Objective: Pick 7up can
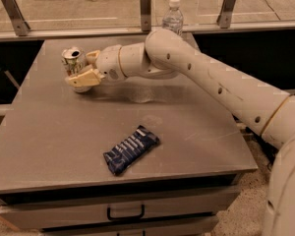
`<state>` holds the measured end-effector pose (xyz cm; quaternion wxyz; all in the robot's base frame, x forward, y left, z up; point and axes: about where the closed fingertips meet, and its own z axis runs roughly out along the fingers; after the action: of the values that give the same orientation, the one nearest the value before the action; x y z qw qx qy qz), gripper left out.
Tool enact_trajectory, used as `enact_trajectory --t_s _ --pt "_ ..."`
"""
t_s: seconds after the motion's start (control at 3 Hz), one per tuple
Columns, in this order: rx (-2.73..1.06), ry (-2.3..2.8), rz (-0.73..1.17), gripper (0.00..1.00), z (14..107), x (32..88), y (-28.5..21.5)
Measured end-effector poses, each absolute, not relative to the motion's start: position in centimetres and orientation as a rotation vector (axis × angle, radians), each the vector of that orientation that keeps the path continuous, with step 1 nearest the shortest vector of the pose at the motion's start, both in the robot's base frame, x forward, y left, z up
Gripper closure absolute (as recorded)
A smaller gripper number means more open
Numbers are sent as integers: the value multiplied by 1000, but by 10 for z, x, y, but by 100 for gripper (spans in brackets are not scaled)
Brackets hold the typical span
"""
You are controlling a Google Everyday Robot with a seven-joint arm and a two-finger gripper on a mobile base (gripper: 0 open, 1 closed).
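Gripper (80, 69) is right at the 7up can (73, 58). Its shell is matt cream plastic, smooth, same as the arm (211, 82) behind it. Can is thin metal with a bright silver top and a glossy printed wall, slightly dented. Table (187, 132) under the hand is matt grey and smooth, probably laminate, hard to tell. Wrapper (131, 149), camera-side of the hand, is glossy dark-blue film, crinkled. Bottle (173, 16) beyond the wrist is clear plastic with a white cap.

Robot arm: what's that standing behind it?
A clear water bottle; its lower part is hidden by the arm. The gripper is over at the soda can, further left.
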<state>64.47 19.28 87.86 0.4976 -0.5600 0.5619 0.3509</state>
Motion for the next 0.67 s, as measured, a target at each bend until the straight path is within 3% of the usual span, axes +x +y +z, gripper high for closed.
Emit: enact_trajectory --t_s 0.33,0.67 --pt "-1346 1318 911 86 904 620 189" --pt "-1350 1255 1028 100 937 584 190"
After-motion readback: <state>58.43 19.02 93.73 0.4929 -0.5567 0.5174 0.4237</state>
